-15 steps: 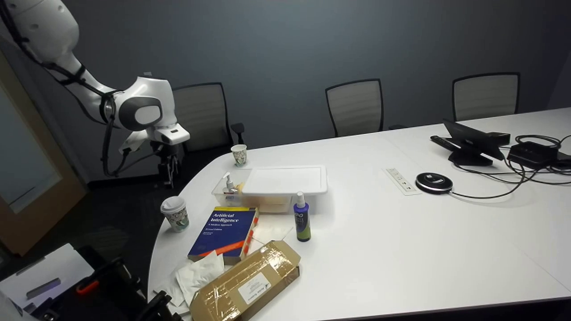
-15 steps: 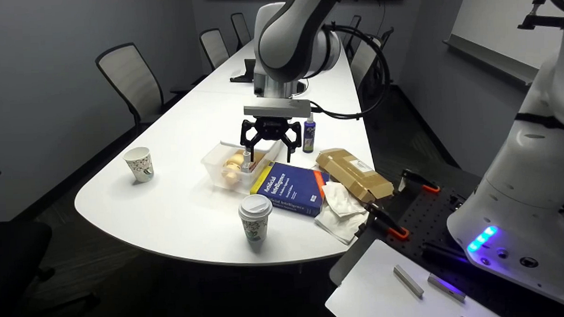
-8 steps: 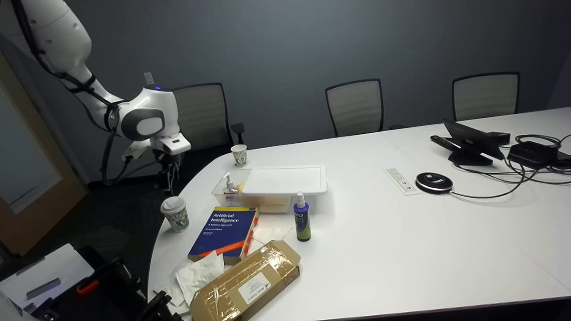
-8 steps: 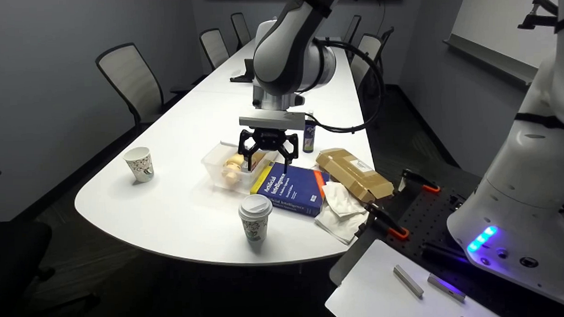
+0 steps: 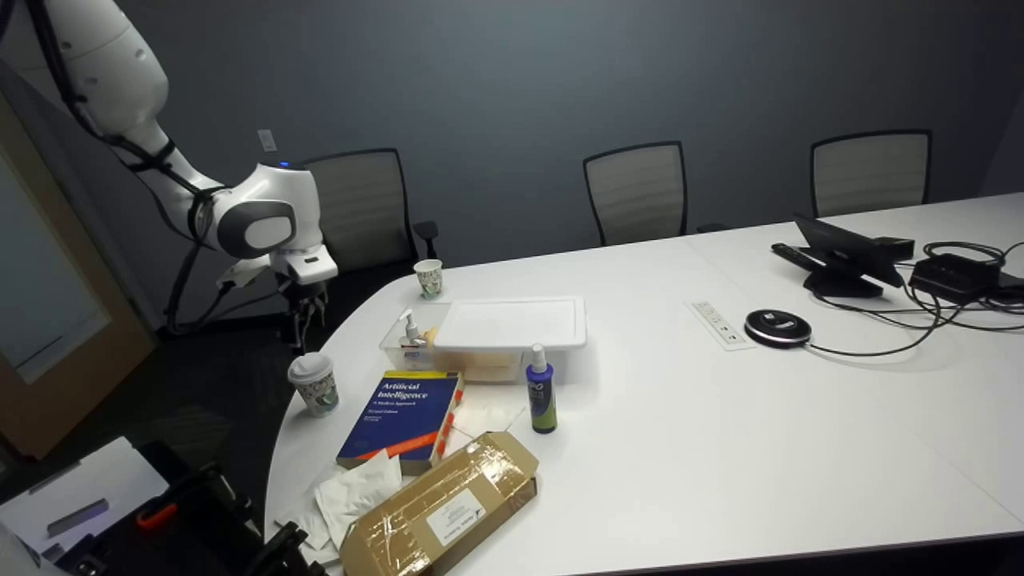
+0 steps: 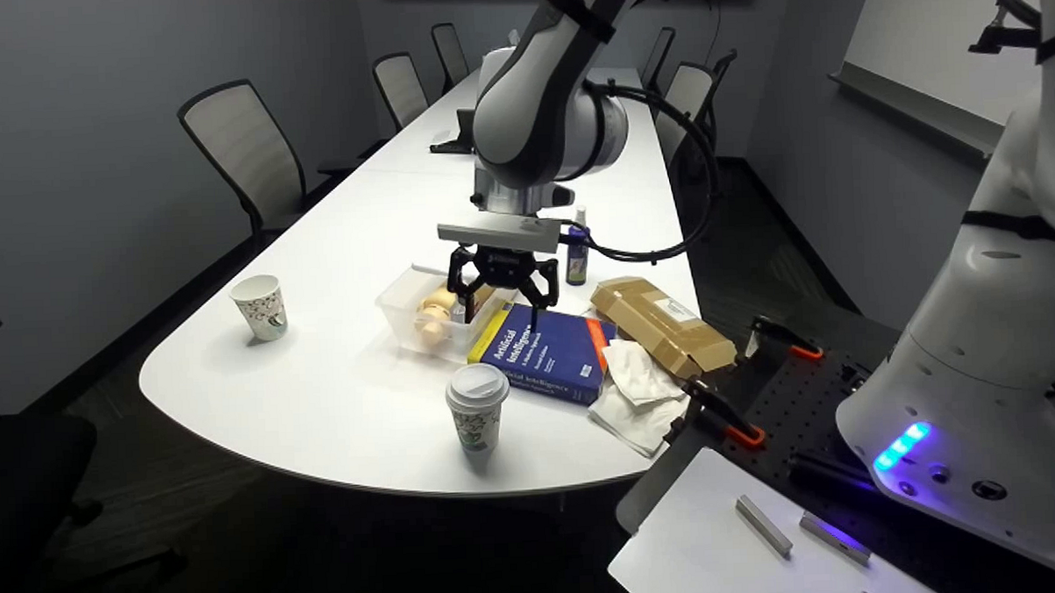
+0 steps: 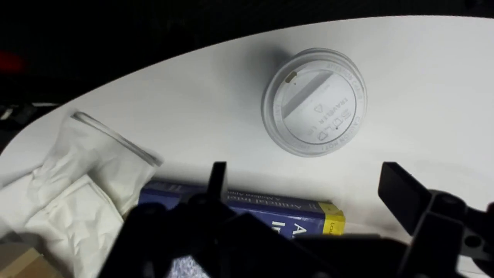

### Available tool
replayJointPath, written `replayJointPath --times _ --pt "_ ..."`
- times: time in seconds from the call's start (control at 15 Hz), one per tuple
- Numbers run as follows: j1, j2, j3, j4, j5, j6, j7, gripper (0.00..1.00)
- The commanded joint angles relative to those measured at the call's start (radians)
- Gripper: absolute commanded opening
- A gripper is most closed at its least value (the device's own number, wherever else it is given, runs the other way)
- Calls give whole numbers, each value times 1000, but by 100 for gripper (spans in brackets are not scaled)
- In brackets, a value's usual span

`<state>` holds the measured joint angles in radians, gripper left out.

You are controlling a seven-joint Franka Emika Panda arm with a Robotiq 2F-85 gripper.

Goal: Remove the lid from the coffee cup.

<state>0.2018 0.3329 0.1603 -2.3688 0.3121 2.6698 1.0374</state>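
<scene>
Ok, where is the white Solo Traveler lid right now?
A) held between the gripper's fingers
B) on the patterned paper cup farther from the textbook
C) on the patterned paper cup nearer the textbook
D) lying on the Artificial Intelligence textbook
C: both exterior views show the white Solo Traveler lid on the patterned paper cup nearer the textbook, and the gripper stands open away from it.
</scene>
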Motion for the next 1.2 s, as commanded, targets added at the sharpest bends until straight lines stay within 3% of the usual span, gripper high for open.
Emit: replayJointPath --times 0.0,0.53,1.13 --pt "65 4 -5 -34 39 74 142 100" --pt "119 13 26 -127 91 185 353 100" --pt "96 116 88 -128 157 370 339 100"
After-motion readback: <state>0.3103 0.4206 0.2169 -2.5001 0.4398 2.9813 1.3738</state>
